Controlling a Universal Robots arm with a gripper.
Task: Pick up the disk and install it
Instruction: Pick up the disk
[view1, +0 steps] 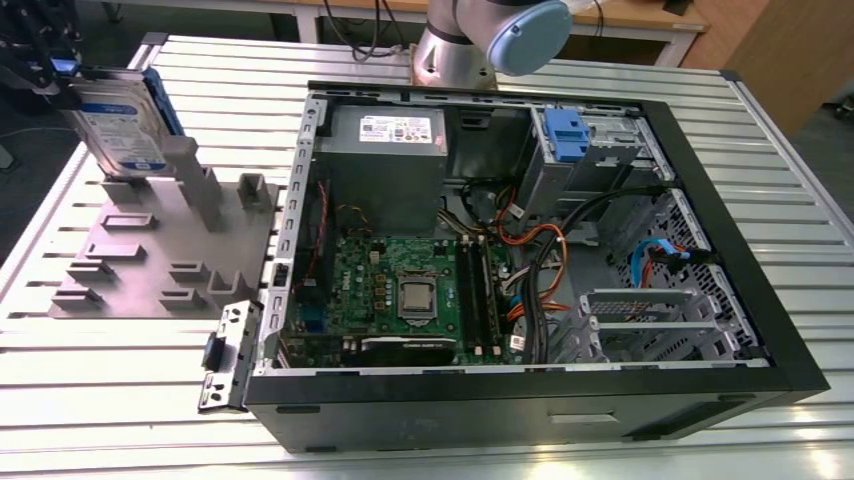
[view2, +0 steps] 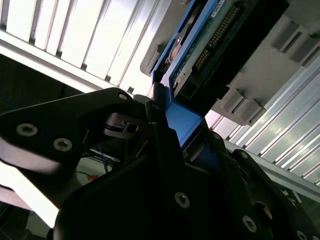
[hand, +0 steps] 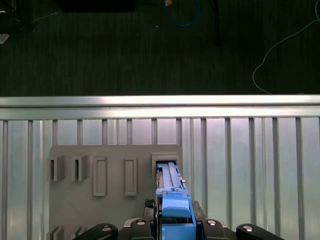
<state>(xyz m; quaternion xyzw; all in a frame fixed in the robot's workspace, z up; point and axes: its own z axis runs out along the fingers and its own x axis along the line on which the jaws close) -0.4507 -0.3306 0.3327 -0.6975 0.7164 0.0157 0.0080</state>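
**Disk gripped on edge at the slotted holder**
The hand (view2: 181, 128) is closed on the blue bracket of the white-labelled, silver-grey disk (view1: 124, 125), which is held upright at a grey holder (view1: 144, 250) on the ribbed metal tabletop (view1: 94, 400). Dark floor (hand: 125, 50) is seen beyond. An open computer case (view1: 534, 385) nearby contains a motherboard (view1: 400, 285) and cables.

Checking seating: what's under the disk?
The grey slotted fixture on the slatted table; the disk stands over one of its slots. The slot floor is covered by the disk.
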